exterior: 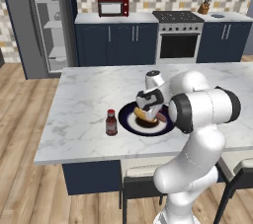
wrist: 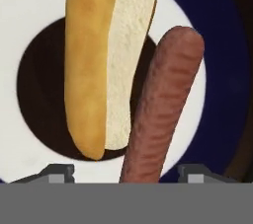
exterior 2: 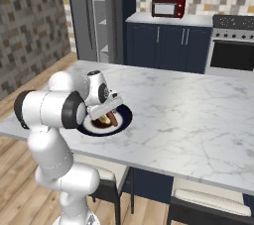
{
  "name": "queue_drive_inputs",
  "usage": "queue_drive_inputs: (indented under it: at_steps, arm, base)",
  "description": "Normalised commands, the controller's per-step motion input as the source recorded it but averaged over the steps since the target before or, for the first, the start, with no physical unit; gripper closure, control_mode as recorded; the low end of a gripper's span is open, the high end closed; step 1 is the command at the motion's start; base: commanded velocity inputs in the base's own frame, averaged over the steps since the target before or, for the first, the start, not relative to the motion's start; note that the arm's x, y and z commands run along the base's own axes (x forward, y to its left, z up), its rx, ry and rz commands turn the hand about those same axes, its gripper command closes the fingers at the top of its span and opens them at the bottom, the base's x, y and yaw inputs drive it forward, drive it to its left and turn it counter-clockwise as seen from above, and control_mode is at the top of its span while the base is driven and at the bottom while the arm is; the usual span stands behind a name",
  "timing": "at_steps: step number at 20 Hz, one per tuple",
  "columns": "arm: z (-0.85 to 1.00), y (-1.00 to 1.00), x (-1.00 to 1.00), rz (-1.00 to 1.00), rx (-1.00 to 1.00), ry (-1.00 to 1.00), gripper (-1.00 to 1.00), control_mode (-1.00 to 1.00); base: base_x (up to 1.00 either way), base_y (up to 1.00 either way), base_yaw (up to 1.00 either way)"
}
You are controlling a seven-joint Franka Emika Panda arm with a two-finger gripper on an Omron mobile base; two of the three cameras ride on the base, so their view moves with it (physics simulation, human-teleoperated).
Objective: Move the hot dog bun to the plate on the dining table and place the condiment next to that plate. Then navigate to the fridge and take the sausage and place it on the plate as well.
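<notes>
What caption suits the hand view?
Reddish-brown sausage between open gripper fingertips, beside golden hot dog bun on dark-rimmed white plate.

No text, label, brand, number or sign can be read anywhere. The condiment bottle [exterior: 111, 122] on the dining table [exterior: 79, 114] carries a pale label band, but it is too small and blurred to show any letters. The red microwave [exterior: 113, 6] on the far counter has a pale panel with no legible marks, and the oven [exterior: 179, 40] front shows none either.

Sausage [wrist: 160, 114] beside bun [wrist: 106, 60] on plate [wrist: 29, 35]
</notes>
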Motion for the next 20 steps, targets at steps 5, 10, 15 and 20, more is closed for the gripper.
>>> queue_drive_inputs:
  at_steps: [5, 10, 15, 20]
  arm:
    - [0.53, -0.09, -0.38, 0.0, 0.0, -0.01, -1.0, -1.0]
    - [0.68, -0.04, -0.51, 0.0, 0.0, -0.03, -1.0, -1.0]
    - [0.71, 0.0, -0.73, 0.0, 0.0, -0.1, -1.0, -1.0]
    - [0.63, 0.0, -0.83, 0.0, 0.0, -0.13, -1.0, -1.0]
  base:
    - [0.0, 0.0, 0.0]
    - [0.0, 0.0, 0.0]
    - [0.0, 0.0, 0.0]
    - [0.0, 0.0, 0.0]
